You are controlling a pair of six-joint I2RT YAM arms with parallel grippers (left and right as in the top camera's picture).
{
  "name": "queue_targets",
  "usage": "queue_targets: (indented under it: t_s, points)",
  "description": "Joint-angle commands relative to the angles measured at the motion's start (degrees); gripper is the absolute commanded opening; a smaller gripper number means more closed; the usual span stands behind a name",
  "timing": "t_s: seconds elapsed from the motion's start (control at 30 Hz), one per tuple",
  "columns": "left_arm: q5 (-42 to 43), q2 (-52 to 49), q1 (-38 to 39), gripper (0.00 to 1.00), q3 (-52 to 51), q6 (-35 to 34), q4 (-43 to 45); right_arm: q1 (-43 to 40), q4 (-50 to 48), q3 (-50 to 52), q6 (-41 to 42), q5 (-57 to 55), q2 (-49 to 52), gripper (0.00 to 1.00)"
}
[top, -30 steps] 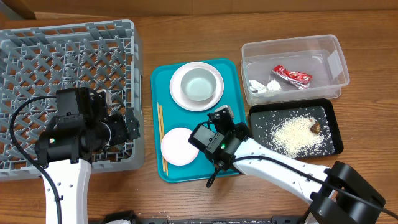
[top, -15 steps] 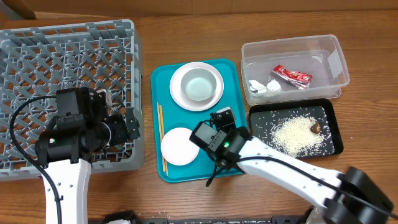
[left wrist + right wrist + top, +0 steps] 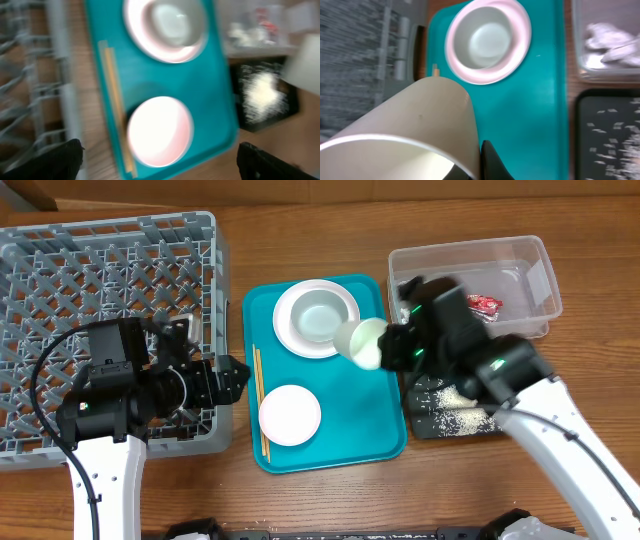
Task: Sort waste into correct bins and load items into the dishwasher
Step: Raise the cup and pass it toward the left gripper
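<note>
My right gripper [image 3: 378, 346] is shut on the rim of the small white cup [image 3: 360, 343], which hangs tilted above the teal tray [image 3: 372, 418]; close up, the cup [image 3: 405, 130] sits against one black finger [image 3: 492, 162]. On the tray a grey-green bowl [image 3: 318, 315] rests in the white plate [image 3: 290, 330], with the pink bowl [image 3: 289, 415] and chopsticks [image 3: 258, 395] nearer the front. My left gripper [image 3: 230, 378] stands open between the grey dish rack [image 3: 100, 270] and the tray, over the pink bowl [image 3: 160, 131] in its own blurred view.
The clear tub [image 3: 520, 255] at the back right holds a red wrapper [image 3: 484, 303]. In front of it the black tray [image 3: 520, 420] with rice grains [image 3: 450, 418] is partly covered by my right arm. The napkin [image 3: 610, 42] shows in the right wrist view.
My right arm has lifted the cup off the tray's front and swung up and toward the back. My left gripper has shifted right toward the tray.
</note>
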State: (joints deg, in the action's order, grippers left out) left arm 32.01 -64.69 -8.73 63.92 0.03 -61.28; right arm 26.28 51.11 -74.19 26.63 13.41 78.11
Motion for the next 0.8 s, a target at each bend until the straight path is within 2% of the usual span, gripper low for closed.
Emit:
queue_targets:
  t_s: [0.0, 0.2, 0.37, 0.5, 0.77]
  points:
    - [17.86, 0.17, -0.13, 1.0, 0.94, 8.44, 1.16, -7.63, -1.92, -0.5, -3.26, 27.91, 0.52, 0.04]
    - [26.88, 0.17, 3.37, 1.0, 0.94, 8.96, 7.02, -15.98, -4.96, -0.48, -5.7, 53.07, 3.06, 0.04]
    - [28.3, 0.17, 8.92, 1.0, 0.94, 4.92, 14.62, -15.56, -7.8, -0.44, -5.7, 63.71, 4.72, 0.04]
    - [30.1, 0.17, 13.4, 1.0, 0.94, 2.21, 21.9, -14.19, -9.07, -0.44, -5.66, 66.88, 5.79, 0.04]
    - [36.09, 0.17, 17.09, 1.0, 0.94, 0.94, 30.29, -12.96, -9.62, -0.44, -5.68, 69.18, 6.58, 0.04]
